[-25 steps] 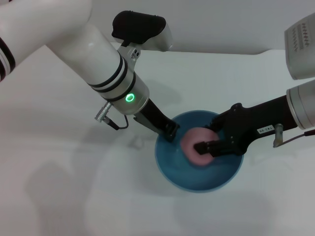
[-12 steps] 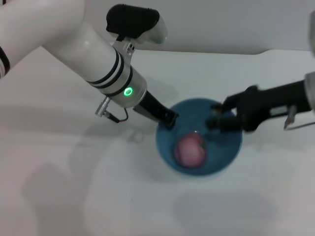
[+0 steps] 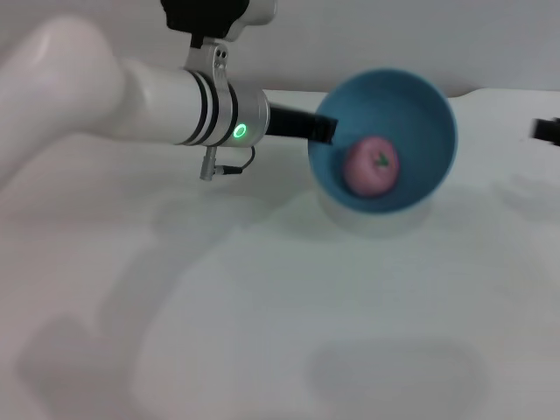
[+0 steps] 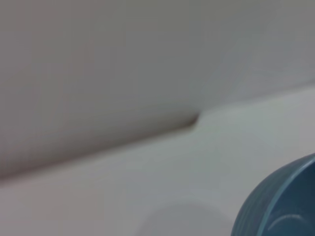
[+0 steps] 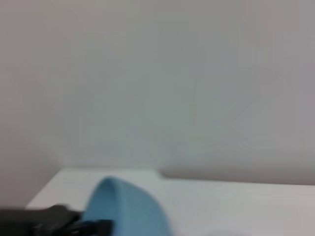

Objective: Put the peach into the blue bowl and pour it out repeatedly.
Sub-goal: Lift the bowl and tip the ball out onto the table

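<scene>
My left gripper is shut on the near-left rim of the blue bowl and holds it up off the white table, tilted so its opening faces the head view. The pink peach lies inside the bowl against its lower wall, green stem mark showing. The bowl's outer wall shows in the left wrist view and in the right wrist view, where the left gripper is a dark shape beside it. My right gripper is only a dark sliver at the far right edge, apart from the bowl.
The white table spreads below the bowl, with a pale wall behind it. The table's back edge has a small step near the bowl.
The right gripper let the peach go into the bowl and drew away to the right. The left arm lifted the bowl off the table, moved it back and tilted it.
</scene>
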You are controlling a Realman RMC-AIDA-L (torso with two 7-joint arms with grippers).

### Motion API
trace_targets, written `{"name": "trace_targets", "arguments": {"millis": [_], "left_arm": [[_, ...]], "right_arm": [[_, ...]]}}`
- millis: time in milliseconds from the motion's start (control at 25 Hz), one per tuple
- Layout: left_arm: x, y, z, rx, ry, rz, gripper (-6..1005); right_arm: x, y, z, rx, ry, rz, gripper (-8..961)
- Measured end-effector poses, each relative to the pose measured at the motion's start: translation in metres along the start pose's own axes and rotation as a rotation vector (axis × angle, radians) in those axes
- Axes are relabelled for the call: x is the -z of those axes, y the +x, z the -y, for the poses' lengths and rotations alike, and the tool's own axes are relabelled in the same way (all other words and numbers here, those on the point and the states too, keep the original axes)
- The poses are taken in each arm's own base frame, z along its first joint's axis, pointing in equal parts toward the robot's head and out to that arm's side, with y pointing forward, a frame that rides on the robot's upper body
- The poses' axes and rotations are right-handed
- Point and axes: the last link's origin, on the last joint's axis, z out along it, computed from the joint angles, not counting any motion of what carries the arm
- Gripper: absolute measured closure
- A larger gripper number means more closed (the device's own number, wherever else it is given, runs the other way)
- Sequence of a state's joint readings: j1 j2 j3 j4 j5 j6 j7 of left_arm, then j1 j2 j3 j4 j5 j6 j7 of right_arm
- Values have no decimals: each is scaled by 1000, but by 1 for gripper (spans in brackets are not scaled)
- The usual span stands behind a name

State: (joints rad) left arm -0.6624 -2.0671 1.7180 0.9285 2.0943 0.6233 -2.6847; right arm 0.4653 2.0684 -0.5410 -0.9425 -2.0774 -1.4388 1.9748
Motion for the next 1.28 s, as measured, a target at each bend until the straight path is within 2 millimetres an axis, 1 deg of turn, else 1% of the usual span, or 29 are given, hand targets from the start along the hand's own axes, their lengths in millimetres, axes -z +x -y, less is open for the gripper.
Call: {"name": "trace_targets", "arguments": {"millis": [120, 200, 240, 360, 400, 520, 720, 840, 1040, 1160, 1280], "left_arm": [[-3, -10, -6, -128, 54, -136, 1000], [-5, -19, -14, -268, 102, -211, 1000], [-6, -23, -19, -358, 128, -249, 1000], [-8, -34, -32, -548, 164, -308, 1001], [-9, -38, -36, -602, 177, -330, 1001], [-11, -45, -44, -688, 205, -394, 1000], [-9, -54, -45, -747, 246, -463, 1000], [-8, -59, -47, -811, 263, -485, 999], [-6, -71, -59, -1063, 297, -524, 999], [-5, -75, -65, -1216, 326, -539, 999], [-4, -75, -68, -1322, 352, -543, 1000]], "right_arm": [[25, 16, 19, -94, 71, 67, 488], [39, 25, 27, -140, 111, 103, 488], [45, 28, 30, -157, 125, 117, 487], [52, 37, 34, -194, 138, 131, 487], [52, 40, 34, -202, 137, 131, 487], [51, 45, 33, -219, 128, 123, 487], [50, 48, 32, -224, 118, 116, 487], [50, 48, 31, -226, 114, 115, 487], [49, 50, 31, -233, 110, 114, 487], [48, 51, 30, -236, 106, 112, 487], [46, 52, 28, -234, 94, 103, 487]]}}
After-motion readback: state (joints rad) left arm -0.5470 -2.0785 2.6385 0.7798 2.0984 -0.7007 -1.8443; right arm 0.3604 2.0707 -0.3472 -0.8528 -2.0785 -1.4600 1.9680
